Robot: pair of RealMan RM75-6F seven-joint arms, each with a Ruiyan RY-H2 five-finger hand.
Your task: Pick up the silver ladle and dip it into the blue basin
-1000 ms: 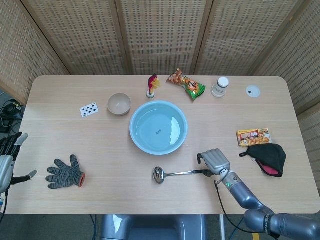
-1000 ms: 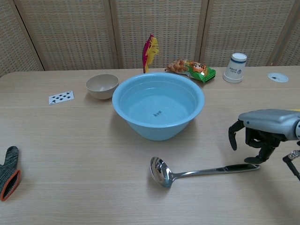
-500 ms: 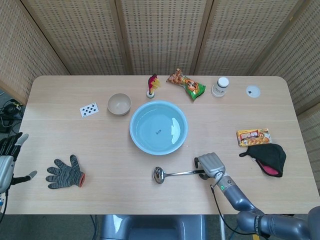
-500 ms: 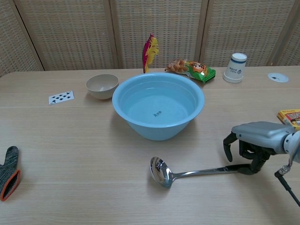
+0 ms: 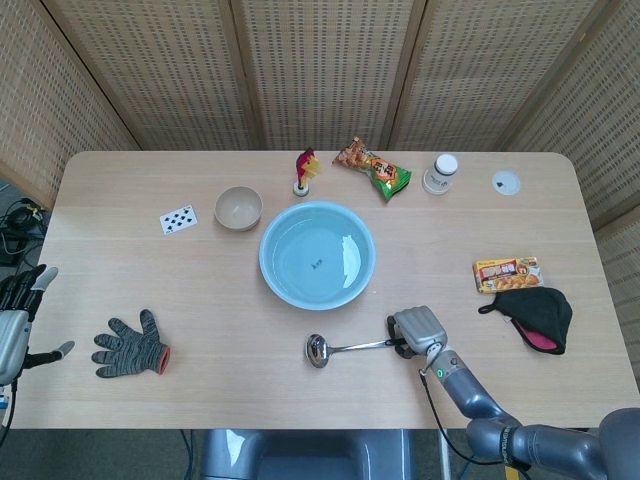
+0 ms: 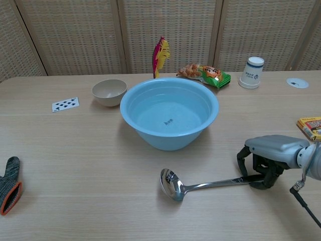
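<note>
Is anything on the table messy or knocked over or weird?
Nothing is spilled or broken. The paper cup stands upside down near the back edge, and a single knit glove lies alone at the left. The silver ladle lies flat with the right hand over its handle end.

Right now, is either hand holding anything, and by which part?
The right hand is curled over the silver ladle at its handle end; whether it truly grips cannot be told. The left hand holds nothing.

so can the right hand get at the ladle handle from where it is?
Yes. The right hand is already at the handle end of the silver ladle, fingers curled down around it. Nothing lies between them; the blue basin sits apart, further back.
</note>
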